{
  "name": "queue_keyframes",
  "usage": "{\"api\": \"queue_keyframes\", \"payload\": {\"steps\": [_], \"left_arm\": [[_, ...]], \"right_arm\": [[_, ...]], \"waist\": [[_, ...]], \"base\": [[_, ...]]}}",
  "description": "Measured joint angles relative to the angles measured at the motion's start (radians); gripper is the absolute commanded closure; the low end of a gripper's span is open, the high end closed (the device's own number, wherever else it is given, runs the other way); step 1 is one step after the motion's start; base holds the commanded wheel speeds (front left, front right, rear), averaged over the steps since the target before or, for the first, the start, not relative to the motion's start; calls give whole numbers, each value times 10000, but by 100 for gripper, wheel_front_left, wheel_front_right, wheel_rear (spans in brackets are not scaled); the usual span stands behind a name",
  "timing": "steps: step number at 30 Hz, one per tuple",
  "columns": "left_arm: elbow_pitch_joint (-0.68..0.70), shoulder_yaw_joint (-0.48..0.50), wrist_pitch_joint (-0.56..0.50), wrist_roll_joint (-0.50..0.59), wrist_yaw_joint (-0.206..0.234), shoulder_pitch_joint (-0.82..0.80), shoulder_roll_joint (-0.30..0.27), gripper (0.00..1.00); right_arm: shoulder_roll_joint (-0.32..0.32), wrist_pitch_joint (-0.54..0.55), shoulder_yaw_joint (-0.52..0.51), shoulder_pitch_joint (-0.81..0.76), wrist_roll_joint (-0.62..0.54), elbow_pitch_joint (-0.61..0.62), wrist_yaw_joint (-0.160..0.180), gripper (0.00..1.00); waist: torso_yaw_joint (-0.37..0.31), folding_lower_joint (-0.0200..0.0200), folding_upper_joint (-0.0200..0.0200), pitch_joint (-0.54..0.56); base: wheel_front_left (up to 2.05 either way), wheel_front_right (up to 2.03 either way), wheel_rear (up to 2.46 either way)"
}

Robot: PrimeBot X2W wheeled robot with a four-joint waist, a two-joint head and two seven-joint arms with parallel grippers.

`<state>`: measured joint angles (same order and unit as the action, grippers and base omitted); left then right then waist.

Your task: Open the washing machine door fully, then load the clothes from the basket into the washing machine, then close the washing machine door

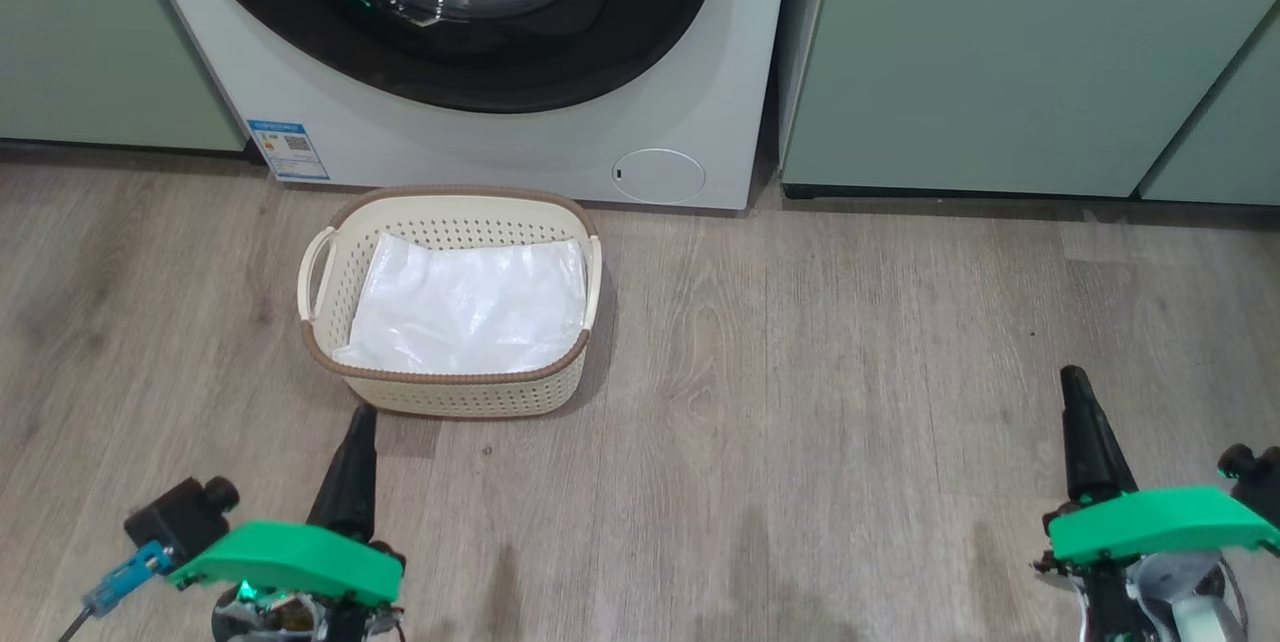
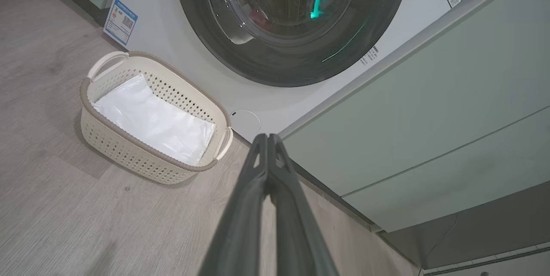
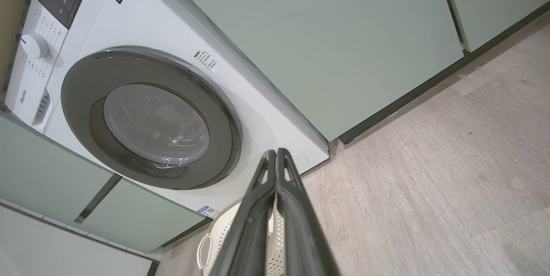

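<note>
Facing: white front-loading washing machine (image 1: 450,147), between matte pale green cabinets (image 1: 1000,52).
Washing machine door (image 1: 620,42): glossy black rim, domed clear glass, shut flush.
Clothes (image 2: 259,19): red glimpse behind the glass.
Basket (image 1: 450,392): oval cream perforated plastic, brown rim, on wood-grain floor (image 1: 800,372) before the machine; holds glossy white sheet (image 1: 470,307).
My left gripper (image 1: 360,422): fingers pressed together, empty.
My right gripper (image 1: 1075,387): likewise.

Left gripper (image 1: 361,418), lower left of the head view, and right gripper (image 1: 1073,380), lower right. Each pair of long dark fingers is pressed together and holds nothing, with the tips pointing up the view and leaning slightly inward. A green cover (image 1: 300,560) caps the left wrist; the right wrist has one too.
</note>
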<state>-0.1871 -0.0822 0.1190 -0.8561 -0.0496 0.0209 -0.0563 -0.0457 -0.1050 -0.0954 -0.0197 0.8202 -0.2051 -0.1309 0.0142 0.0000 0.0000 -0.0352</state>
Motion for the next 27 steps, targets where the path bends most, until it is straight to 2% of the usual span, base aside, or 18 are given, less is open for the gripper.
{"api": "queue_keyframes", "payload": {"steps": [27], "left_arm": [[-313,453,-736,-2986,-278,-222,-23,100]], "right_arm": [[-2,752,-77,314,3005,-261,0,100]], "waist": [[-54,0,0,123]], "base": [[0,0,0]]}}
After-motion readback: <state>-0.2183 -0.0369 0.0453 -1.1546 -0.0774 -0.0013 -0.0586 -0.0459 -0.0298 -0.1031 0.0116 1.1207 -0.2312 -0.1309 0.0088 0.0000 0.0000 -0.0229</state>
